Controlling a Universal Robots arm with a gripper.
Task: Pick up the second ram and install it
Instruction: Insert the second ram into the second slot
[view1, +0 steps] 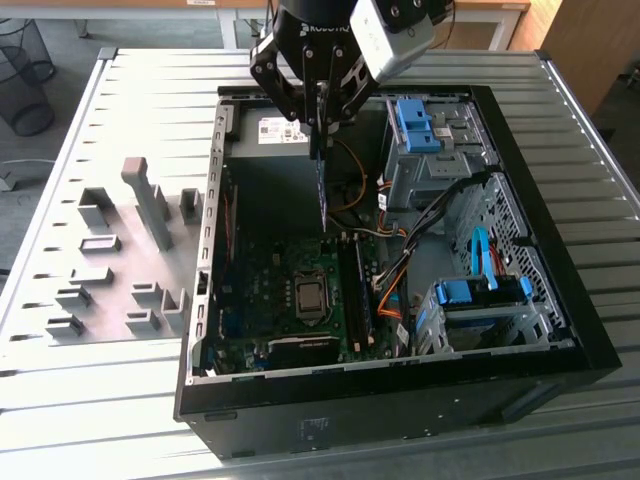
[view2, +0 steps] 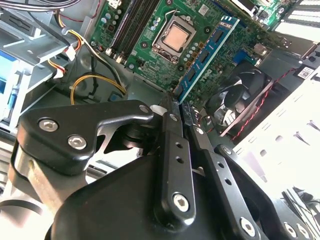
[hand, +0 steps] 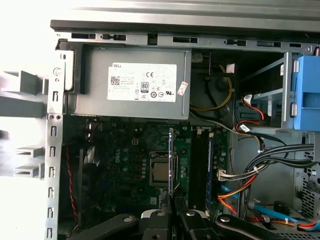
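Observation:
My gripper (view1: 320, 128) hangs over the open computer case and is shut on the second ram (view1: 322, 190), a thin blue stick hanging on edge, pointing down at the green motherboard (view1: 262, 285). In the second wrist view the ram (view2: 210, 52) reaches out from between the black fingers (view2: 170, 130), over the board beside the processor socket (view2: 175, 37). The first wrist view has the stick (hand: 172, 160) edge-on, just beside the long black slots (hand: 197, 165). A blue strip (hand: 209, 170) stands along the farther slot. The ram's lower end is above the board, apart from it.
The case (view1: 560, 330) lies on its side on a slatted metal table. A grey power supply (hand: 135, 82) sits at its far end, blue drive cages (view1: 478, 295) and orange cables (view1: 392, 290) on the exterior view's right. Grey fixture blocks (view1: 120, 260) stand on the exterior view's left.

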